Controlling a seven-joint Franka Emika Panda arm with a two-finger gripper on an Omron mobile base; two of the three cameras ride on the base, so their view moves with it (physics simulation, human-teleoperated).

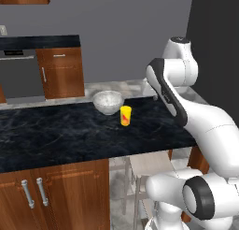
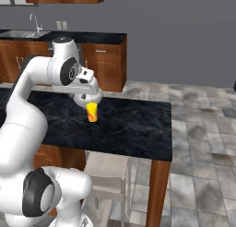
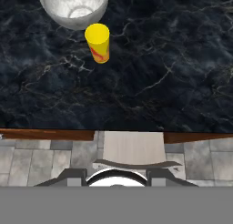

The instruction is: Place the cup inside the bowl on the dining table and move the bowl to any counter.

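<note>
The yellow cup (image 1: 125, 115) with a red mark stands upright on the black marble dining table (image 1: 56, 135), just right of and nearer than the speckled whitish bowl (image 1: 108, 102). The two are close together but apart. In the hand view the cup (image 3: 98, 42) sits just below the bowl (image 3: 74, 7), which has nothing in it. My gripper (image 2: 87, 99) hangs above the table's near side, short of the cup (image 2: 92, 112) and holding nothing. Its fingers are spread wide apart.
A pale stool (image 1: 149, 163) stands tucked under the table's near edge (image 3: 132, 148). Behind the table runs the counter (image 1: 39, 42) with wood cabinets, a grey appliance (image 1: 18, 77) and a sink with a faucet (image 2: 32, 30). Tiled floor lies to the right (image 2: 203, 129).
</note>
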